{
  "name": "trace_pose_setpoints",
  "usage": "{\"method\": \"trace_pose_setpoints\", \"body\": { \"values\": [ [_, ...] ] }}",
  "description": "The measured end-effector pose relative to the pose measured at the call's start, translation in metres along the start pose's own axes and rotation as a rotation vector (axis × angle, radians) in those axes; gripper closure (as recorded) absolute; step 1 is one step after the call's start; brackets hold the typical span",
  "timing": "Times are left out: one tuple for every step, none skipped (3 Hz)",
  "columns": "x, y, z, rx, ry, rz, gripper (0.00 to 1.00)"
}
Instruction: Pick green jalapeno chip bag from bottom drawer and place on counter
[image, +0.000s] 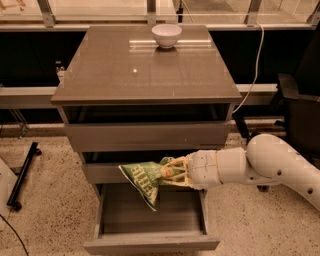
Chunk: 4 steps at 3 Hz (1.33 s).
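My gripper (172, 172) is shut on the right end of the green jalapeno chip bag (144, 180). It holds the bag in the air above the open bottom drawer (150, 220), level with the middle drawer's front. The bag hangs down to the left, with its lower tip over the drawer's inside. My white arm (260, 165) reaches in from the right. The glossy counter (145, 70) tops the cabinet above.
A white bowl (166, 35) stands at the counter's far edge. A black office chair (300, 105) is at the right, behind my arm. A white cable (257, 60) hangs at the back right. A black stand foot (22, 175) lies on the speckled floor at the left.
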<state>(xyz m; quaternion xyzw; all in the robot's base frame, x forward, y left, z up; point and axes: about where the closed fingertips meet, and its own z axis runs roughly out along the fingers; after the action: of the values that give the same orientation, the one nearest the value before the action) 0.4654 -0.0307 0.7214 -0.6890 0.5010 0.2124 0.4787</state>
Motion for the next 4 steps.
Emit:
{"method": "trace_pose_setpoints", "body": {
  "values": [
    [-0.011, -0.007, -0.003, 0.005, 0.011, -0.039, 1.0],
    [-0.039, -0.031, -0.005, 0.014, 0.016, -0.144, 1.0],
    [-0.087, -0.071, 0.003, 0.009, 0.004, -0.31, 1.0],
    [-0.131, -0.116, 0.018, 0.013, -0.004, -0.44, 1.0]
  ]
}}
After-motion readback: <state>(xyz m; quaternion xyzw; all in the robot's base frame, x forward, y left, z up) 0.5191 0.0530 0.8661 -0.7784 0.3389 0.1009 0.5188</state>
